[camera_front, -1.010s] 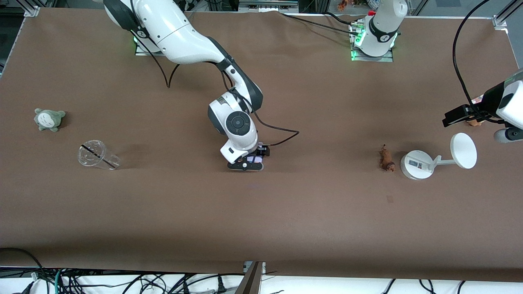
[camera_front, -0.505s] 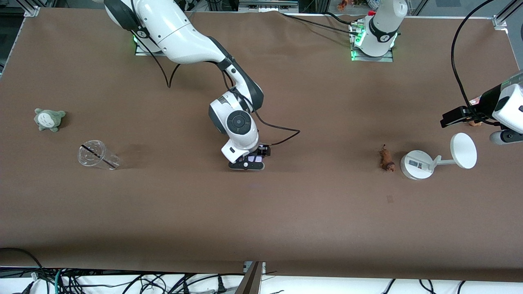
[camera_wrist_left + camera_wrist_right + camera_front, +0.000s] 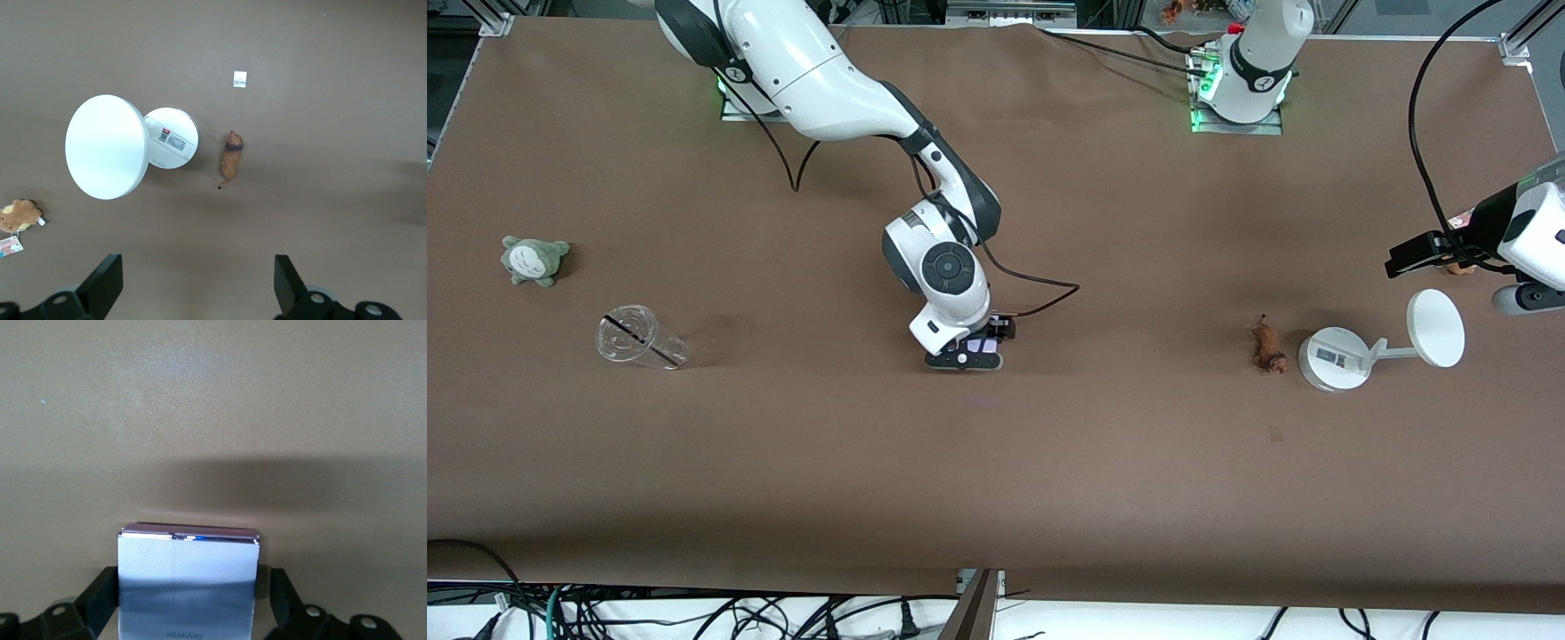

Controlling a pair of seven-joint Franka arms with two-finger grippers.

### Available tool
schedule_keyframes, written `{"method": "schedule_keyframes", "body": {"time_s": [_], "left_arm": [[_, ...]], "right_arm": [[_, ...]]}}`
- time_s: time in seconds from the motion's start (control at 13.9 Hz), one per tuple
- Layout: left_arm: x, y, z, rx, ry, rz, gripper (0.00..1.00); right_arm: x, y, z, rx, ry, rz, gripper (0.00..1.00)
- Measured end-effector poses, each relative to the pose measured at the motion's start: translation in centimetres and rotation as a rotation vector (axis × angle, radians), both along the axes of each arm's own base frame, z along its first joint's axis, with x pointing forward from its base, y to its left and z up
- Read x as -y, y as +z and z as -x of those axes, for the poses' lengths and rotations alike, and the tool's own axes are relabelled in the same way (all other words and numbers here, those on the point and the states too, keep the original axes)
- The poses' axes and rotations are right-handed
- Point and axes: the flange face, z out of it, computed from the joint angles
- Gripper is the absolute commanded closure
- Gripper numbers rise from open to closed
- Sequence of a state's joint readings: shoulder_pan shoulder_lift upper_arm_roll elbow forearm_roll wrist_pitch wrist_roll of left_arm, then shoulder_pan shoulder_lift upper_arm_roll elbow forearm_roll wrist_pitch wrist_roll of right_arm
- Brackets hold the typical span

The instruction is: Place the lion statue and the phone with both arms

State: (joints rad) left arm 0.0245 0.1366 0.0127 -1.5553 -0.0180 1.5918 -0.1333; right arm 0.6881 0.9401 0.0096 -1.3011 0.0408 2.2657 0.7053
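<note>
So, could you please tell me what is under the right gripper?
The phone sits between the right gripper's fingers, low over the bare brown table. Whether the phone touches the table is hidden.

Phone [image 3: 187, 583] sits btwn right gripper [image 3: 189, 600] fingers – pads not closed on its edges – over brown table [image 3: 213, 407].

left claw [image 3: 193, 283] has barely moved

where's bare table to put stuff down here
Widest bare stretch: the brown table nearer the camera than everything. Also free between the right gripper, around the lavender-white phone, and the small orange-brown lion statue. Crowded: the white disc stand beside the statue, under the open left gripper.
</note>
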Motion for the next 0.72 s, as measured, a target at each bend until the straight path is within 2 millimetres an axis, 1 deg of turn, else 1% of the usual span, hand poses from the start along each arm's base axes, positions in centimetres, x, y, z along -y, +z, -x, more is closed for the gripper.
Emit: {"method": "schedule_keyframes", "body": {"time_s": [0.07,0.14,0.22,0.29,0.51,0.65,0.72], "left_arm": [[0.0,0.0,0.0,0.0,0.0,0.0,0.0],[0.0,0.0,0.0,0.0,0.0,0.0,0.0],[0.0,0.0,0.0,0.0,0.0,0.0,0.0],[0.0,0.1,0.0,0.001,0.0,0.0,0.0],[0.0,0.0,0.0,0.001,0.0,0.0,0.0],[0.0,0.0,0.0,0.001,0.0,0.0,0.0],[0.0,0.0,0.0,0.001,0.0,0.0,0.0]], "right_arm": [[0.0,0.0,0.0,0.0,0.0,0.0,0.3],[0.0,0.0,0.0,0.001,0.0,-0.001,0.46],[0.0,0.1,0.0,0.002,0.0,-0.002,0.57],[-0.1,0.2,-0.1,0.003,0.0,-0.003,0.62],[0.0,0.5,-0.3,0.009,0.0,-0.004,0.62],[0.4,1.8,-0.8,0.008,-0.002,0.001,0.62],[0.9,3.1,-1.2,-0.001,-0.001,0.01,0.62]]}}
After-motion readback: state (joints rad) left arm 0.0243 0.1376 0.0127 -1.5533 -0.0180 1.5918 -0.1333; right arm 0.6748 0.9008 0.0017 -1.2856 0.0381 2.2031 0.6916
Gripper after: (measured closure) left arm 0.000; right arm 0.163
